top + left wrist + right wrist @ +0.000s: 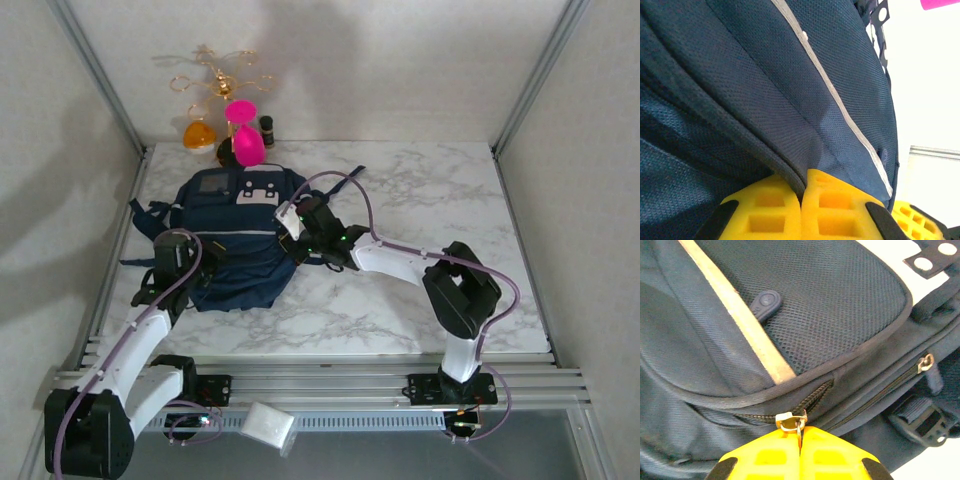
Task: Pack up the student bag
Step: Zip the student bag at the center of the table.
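The student bag [238,245], a large navy backpack, lies flat on the marble table with its grey-patched top toward the back wall. My left gripper [192,268] is at the bag's left edge. In the left wrist view its yellow fingers [835,205] are shut on a piped seam of the bag [765,75]. My right gripper [297,238] is at the bag's right side. In the right wrist view it [800,432] is shut on the metal zipper pull [790,420] of the front pocket of the bag [815,300]. The zipper there looks slightly parted.
A pink hourglass-shaped object [243,132], an orange object [199,134], a small dark bottle [267,128] and a gold ornament [212,75] stand at the back left. A white block [268,425] lies by the rails in front. A second zipper pull [926,362] and a buckle [920,422] sit on the bag's side.
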